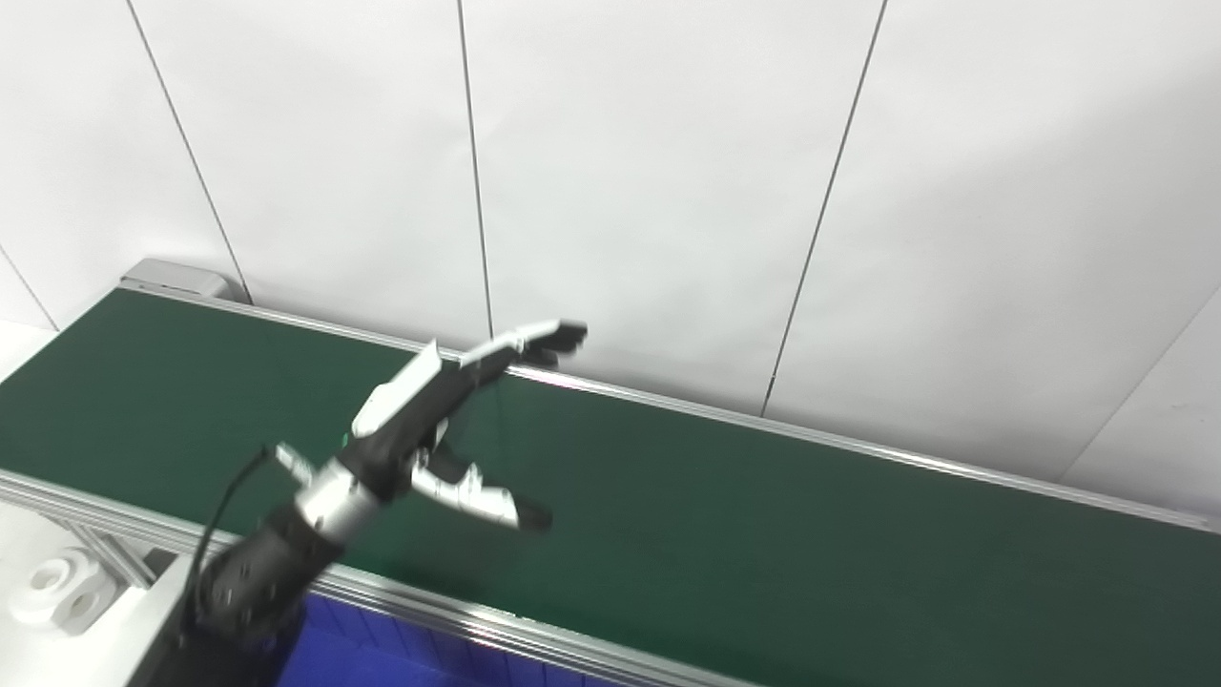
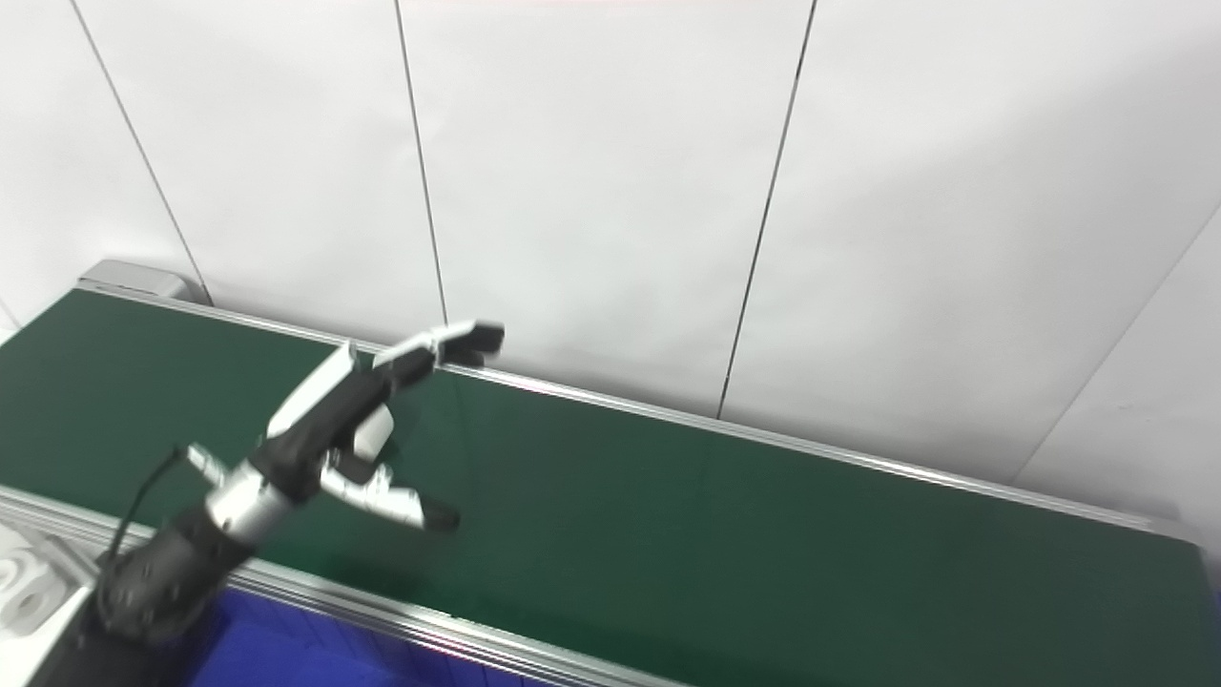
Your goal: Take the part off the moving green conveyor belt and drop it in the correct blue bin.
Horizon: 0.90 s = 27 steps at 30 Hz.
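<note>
**Green belt, left robot hand poised above it**

Green conveyor belt (image 1: 725, 496) runs diagonally from the upper left of the frame to the lower right, edged by aluminium rails (image 1: 477, 620) and backed by a white panelled wall (image 1: 668, 172). Where the task's part lies cannot be told from either view. The left robot hand (image 1: 448, 429) hangs over the belt at left of centre, released: fingers (image 1: 534, 339) stretched toward the far rail, thumb (image 1: 486, 501) spread well apart below them, nothing between them. The right robot hand appears in neither view.

A sliver of blue bin (image 1: 382, 654) shows at the bottom edge, just beside the near rail; its contents are hidden. White moulded pieces (image 1: 57, 592) sit at the lower left corner, off the belt, and what they are cannot be told.

Judged from this layout, the pick has not begun: the hand holds nothing and seems set to await or meet a part. Grasping, carrying across the near rail and dropping into the bin all remain.
</note>
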Tool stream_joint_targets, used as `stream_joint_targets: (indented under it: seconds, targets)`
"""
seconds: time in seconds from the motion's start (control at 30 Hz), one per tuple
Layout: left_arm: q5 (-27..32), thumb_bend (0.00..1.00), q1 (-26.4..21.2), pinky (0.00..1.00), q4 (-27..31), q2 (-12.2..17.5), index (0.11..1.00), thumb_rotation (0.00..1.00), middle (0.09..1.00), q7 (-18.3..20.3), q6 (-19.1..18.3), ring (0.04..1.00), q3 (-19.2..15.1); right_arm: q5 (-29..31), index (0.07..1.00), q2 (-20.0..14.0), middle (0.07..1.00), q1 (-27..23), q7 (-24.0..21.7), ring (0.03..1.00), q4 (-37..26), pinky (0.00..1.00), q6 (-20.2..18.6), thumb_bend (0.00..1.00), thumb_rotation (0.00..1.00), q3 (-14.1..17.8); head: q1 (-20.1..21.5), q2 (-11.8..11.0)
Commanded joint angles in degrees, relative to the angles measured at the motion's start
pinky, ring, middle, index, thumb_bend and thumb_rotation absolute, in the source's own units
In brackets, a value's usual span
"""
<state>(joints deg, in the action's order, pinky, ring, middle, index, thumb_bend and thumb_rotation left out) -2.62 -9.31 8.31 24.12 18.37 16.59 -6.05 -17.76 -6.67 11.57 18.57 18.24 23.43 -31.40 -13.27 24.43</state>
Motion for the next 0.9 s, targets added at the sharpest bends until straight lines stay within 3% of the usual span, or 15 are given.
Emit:
stream_joint_targets:
  seconds: [0.0, 0.1, 0.23, 0.4, 0.53, 0.77, 0.87]
  targets:
    - [-1.5, 0.76, -3.6, 0.83, -2.6, 2.5, 0.875, 0.33, 0.884, -1.2, -1.2, 0.868, -0.7, 0.4, 0.9, -0.1, 0.902, -0.6, 1.0, 0.856, -0.6, 0.74, 3.5, 0.86, 0.29, -0.7, 0.0, 0.3]
    - [-4.4, 0.78, -6.3, 0.83, -5.6, 4.0, 0.875, 0.33, 0.882, -1.5, -2.8, 0.867, -0.3, 0.5, 0.903, -0.3, 0.899, -0.8, 1.3, 0.843, -0.5, 0.72, 3.5, 0.86, 0.31, -1.0, -0.3, 0.3]
    - [-9.6, 0.81, -8.7, 0.82, -8.2, 6.6, 0.887, 0.31, 0.887, -1.2, -6.5, 0.866, 0.9, 1.1, 0.911, -0.5, 0.917, -0.9, 1.1, 0.89, -0.4, 0.82, 3.5, 0.85, 0.29, -1.1, -0.6, 0.3]
    - [-15.8, 0.83, -12.6, 0.75, -17.6, 10.5, 0.882, 0.24, 0.863, -2.6, -3.9, 0.828, 3.2, 1.6, 0.912, -0.9, 0.915, -1.4, 1.3, 0.885, -0.2, 0.81, 3.5, 0.86, 0.26, -1.6, -1.2, 0.3]
    - [-18.8, 0.86, -14.2, 0.77, -21.4, 12.0, 0.885, 0.26, 0.864, -2.8, -4.4, 0.836, 5.0, 1.2, 0.912, -1.0, 0.912, -1.5, 1.6, 0.886, -0.4, 0.82, 3.5, 0.86, 0.27, -1.5, -1.6, 0.2]
    - [-23.6, 0.93, -16.6, 0.82, -25.1, 14.4, 0.913, 0.24, 0.908, -0.1, -8.9, 0.88, 9.7, 2.2, 0.914, -1.8, 0.918, -1.5, 1.3, 0.91, -0.7, 0.88, 3.5, 0.86, 0.25, -1.5, -3.1, 0.1]
    - [-25.3, 0.99, -17.5, 0.86, -26.1, 15.0, 0.943, 0.28, 0.945, 1.5, -10.8, 0.933, 11.9, 1.8, 0.92, -2.3, 0.921, -1.7, 2.0, 0.912, -0.5, 0.88, 3.5, 0.85, 0.26, -1.9, -3.4, 0.1]
